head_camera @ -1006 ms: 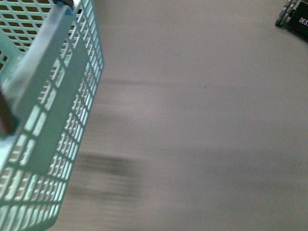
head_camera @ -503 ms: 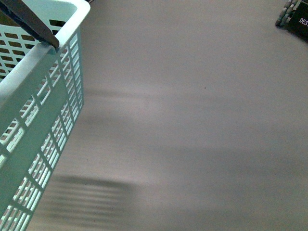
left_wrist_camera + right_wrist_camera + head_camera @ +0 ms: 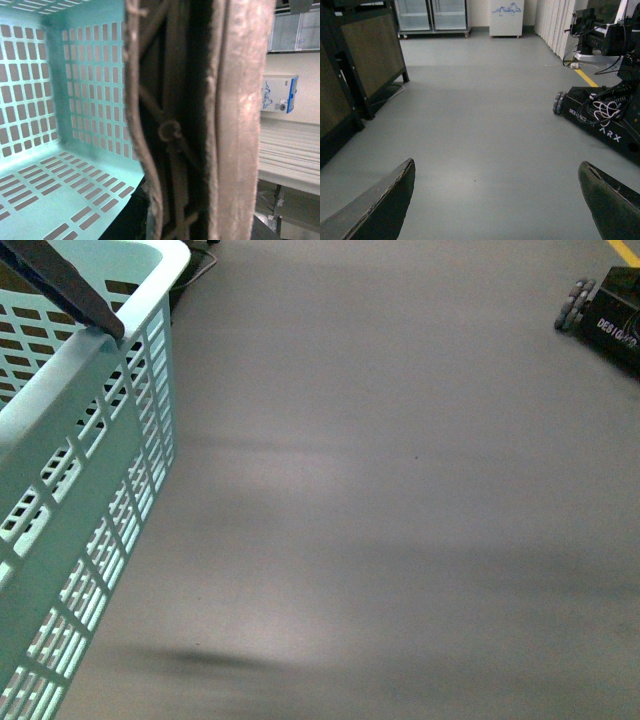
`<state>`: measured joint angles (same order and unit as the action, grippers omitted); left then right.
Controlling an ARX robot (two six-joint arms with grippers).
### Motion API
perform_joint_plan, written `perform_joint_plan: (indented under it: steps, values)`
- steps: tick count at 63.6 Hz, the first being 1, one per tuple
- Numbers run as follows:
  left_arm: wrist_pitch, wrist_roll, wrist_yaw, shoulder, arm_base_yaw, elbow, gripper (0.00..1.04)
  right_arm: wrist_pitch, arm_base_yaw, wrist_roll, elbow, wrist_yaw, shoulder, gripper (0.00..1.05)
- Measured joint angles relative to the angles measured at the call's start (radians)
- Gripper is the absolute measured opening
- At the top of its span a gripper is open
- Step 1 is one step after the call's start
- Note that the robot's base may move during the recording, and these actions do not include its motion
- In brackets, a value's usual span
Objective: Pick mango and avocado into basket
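Right tool [image 3: 496, 165] gapes wide over grey floor [image 3: 480, 125]; my left tool grips the brown swing handle [image 3: 175, 130], which fills its camera; light teal slotted plastic basket [image 3: 100, 490] sits, seemingly tilted, at front view's left

The floor [image 3: 400, 490] before me is grey and smooth. A black wheeled base [image 3: 605, 315] stands on it far to the right, with a yellow line [image 3: 586, 77] just beside it. Dark panelled stands [image 3: 370, 55] rest well apart from the base. Whether my basket [image 3: 90, 490] touches the floor, I cannot tell.
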<state>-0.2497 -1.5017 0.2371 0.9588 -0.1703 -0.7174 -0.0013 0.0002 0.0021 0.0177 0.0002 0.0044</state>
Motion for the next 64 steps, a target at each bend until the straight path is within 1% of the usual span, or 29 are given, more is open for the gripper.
perform_joint_plan:
  steps: [64]
  values:
    - [0.0,0.0,0.0,0.0,0.0,0.0,0.15,0.0,0.0,0.0,0.0,0.0,0.0,0.96]
